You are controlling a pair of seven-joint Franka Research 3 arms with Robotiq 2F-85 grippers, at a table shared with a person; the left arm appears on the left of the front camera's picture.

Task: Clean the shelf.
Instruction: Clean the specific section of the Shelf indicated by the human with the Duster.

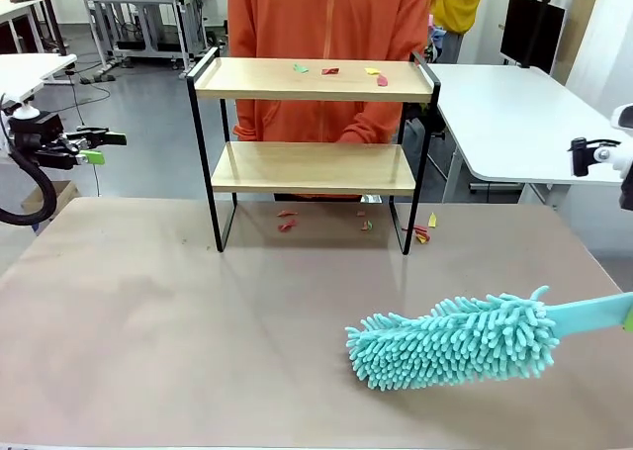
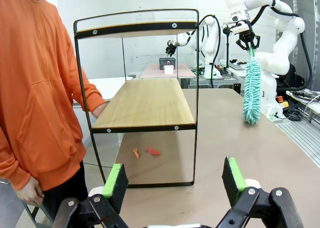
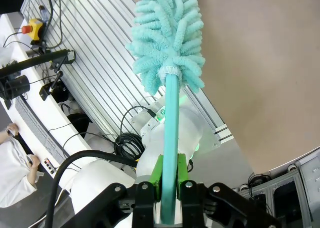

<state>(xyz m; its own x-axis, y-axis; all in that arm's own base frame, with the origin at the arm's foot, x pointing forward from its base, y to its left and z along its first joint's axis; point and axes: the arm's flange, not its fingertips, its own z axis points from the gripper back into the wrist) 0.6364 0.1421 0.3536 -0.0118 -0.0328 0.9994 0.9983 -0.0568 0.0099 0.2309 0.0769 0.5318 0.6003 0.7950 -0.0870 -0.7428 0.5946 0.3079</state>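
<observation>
Shelf (image 1: 257,77): upright at the middle of the tabletop's (image 1: 148,321) far edge, long axis running along that edge.
Right gripper (image 3: 169,170): pinching the duster's handle.
Duster (image 3: 167,37): fluffy head over the near right corner.
Left gripper (image 2: 173,180): spread, empty, off the left edge.

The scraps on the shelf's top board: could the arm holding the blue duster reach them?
Probably yes. The right tool grips the duster, nothing stands between it and the shelf, and the scraps lie open from above and from the front.
</observation>
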